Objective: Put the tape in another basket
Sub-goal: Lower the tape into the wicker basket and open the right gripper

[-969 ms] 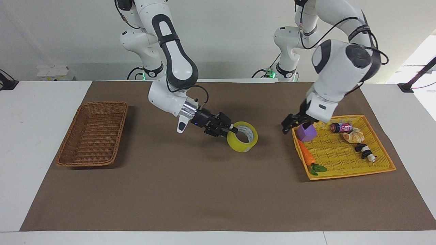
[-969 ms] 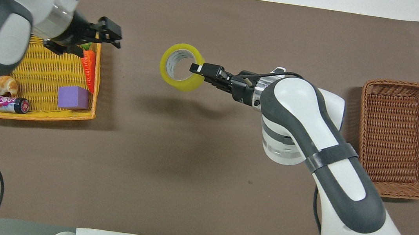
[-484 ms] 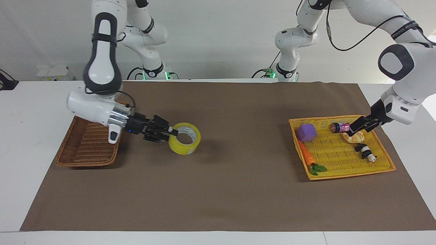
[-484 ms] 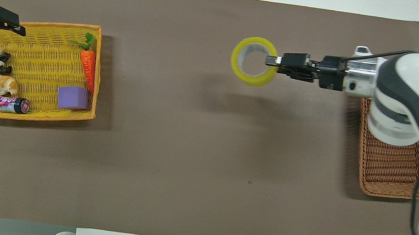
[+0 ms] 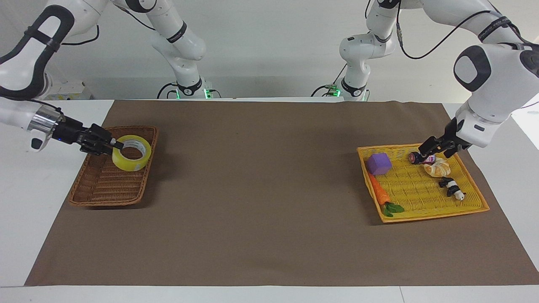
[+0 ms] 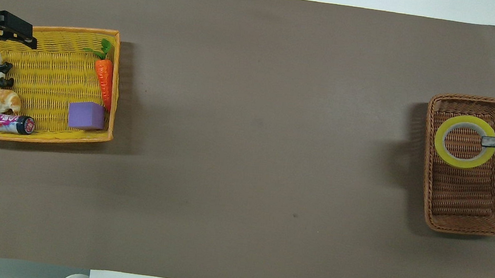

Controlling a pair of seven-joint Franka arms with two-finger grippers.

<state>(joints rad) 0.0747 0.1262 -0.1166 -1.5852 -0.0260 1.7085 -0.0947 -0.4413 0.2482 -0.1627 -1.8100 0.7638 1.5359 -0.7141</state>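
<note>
The yellow tape (image 5: 126, 164) hangs tilted in my right gripper (image 5: 113, 145), which is shut on the roll's rim from the side. The roll is held over the dark-brown wicker basket (image 5: 105, 202) at the right arm's end of the table, and I cannot tell whether it touches the basket. In the overhead view the tape (image 6: 440, 140) lies inside the outline of the basket (image 6: 470, 227), with the right gripper (image 6: 487, 141) at its edge. My left gripper (image 5: 433, 145) is open and empty over a corner of the yellow tray, also seen in the overhead view (image 6: 12, 33).
The yellow-orange tray basket (image 5: 476, 208) at the left arm's end of the table holds a purple block (image 5: 379, 163), a carrot (image 5: 379, 193), a can (image 5: 423, 158), a croissant (image 5: 438, 169) and a small panda figure (image 5: 451, 187). A brown mat (image 5: 269, 202) covers the table.
My right gripper carried the tape from the middle of the mat to over the brown basket. My left gripper withdrew from the purple block's end of the tray to the corner by the panda figure.
</note>
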